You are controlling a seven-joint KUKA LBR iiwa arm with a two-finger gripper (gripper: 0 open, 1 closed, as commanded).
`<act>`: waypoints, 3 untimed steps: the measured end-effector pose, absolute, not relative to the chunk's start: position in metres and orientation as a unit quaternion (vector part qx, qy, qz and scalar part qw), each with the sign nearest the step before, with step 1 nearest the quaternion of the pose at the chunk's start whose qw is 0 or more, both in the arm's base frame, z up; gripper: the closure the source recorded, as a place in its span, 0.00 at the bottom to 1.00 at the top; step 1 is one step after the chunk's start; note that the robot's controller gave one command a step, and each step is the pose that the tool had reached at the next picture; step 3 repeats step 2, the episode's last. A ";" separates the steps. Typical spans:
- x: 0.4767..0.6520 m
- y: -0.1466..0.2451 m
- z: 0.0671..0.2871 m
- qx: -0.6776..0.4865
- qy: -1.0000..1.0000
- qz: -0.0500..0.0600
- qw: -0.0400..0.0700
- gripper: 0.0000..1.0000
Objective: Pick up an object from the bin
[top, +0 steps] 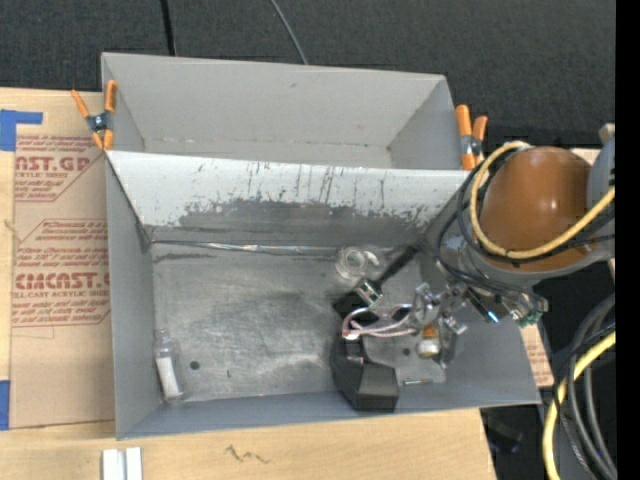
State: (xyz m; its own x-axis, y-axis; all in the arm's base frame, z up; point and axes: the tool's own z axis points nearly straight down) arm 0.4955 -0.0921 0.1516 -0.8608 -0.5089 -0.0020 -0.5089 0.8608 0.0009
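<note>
Cables loop round the orange-brown wrist cover [530, 203] of the arm, whose hand [385, 353] sits low over the front right floor of the grey metal bin [250, 318]. Whether it is open or closed cannot be told, nor whether it has hold of anything. A black blocky shape [362, 386] lies right under it, by the front wall. A clear round plastic piece [352, 261] lies just behind it, and a small white tube [166, 370] rests well apart in the front left corner.

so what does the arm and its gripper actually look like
The arm has a rounded orange-brown cover at its wrist, with yellow cables looping around it. Below that, the gripper is grey metal and black, with thin red and white wires strung across it.
</note>
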 end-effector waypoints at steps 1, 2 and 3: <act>0.496 -0.088 0.161 -0.266 0.964 0.001 -0.001 1.00; 0.500 -0.090 0.215 -0.256 0.967 0.002 -0.002 1.00; 0.500 -0.090 0.215 -0.256 0.967 0.002 -0.002 1.00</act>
